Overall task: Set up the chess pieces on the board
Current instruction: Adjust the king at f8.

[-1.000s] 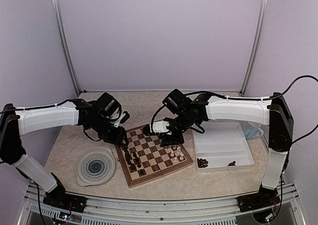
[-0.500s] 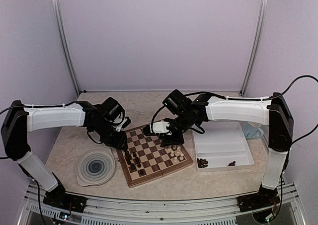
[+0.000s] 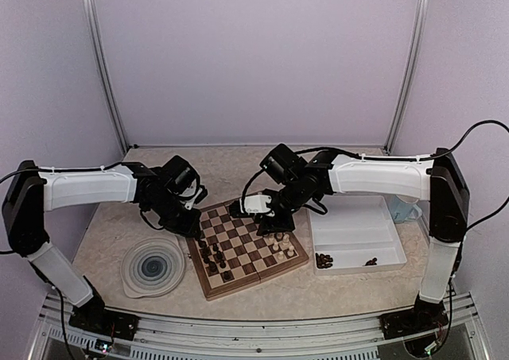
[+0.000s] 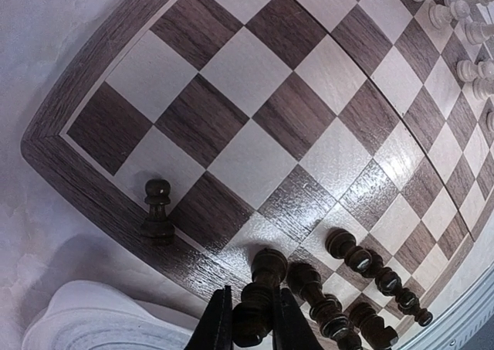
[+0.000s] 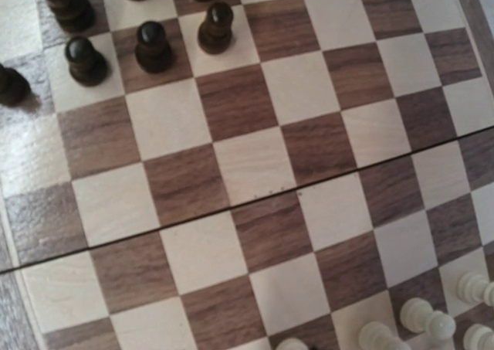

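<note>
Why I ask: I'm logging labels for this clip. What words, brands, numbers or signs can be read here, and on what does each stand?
No readable text in any view.
board: no letters or numbers along its border or on its squares.
chess pieces: plain wood, unmarked.
white tray: no label showing.
plate: a swirl pattern only, no writing.
</note>
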Robot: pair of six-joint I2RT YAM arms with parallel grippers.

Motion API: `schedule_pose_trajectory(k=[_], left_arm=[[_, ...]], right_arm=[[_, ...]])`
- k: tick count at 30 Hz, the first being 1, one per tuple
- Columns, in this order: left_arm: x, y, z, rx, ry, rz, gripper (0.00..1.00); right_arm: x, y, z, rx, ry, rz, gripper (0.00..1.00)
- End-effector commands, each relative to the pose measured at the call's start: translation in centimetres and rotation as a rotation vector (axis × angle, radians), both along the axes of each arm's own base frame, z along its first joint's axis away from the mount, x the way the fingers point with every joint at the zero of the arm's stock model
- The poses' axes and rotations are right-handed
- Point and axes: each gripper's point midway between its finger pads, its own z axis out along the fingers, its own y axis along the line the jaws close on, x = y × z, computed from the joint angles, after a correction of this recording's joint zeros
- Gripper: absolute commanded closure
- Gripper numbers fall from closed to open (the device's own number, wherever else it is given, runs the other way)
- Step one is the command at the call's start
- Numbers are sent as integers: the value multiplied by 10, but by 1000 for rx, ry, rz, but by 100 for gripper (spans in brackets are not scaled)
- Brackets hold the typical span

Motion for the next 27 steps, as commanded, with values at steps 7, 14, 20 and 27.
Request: schedule_pose_trajectory(k=[7,14,20,27], left_arm=[[12,-2,19,14,-91,7,90],[8,-11,12,22,-80,-16,88],[9,-13,14,32,-88,-10,77],[10,-13,18,31,-95,-13,79]], right_arm=[[2,1,-2,-4,24,-8,66],[2,1,-4,-9,30,-7,66],[1,2,-3,-8,29,-5,66],[0,2,-4,-7,34,-3,66]])
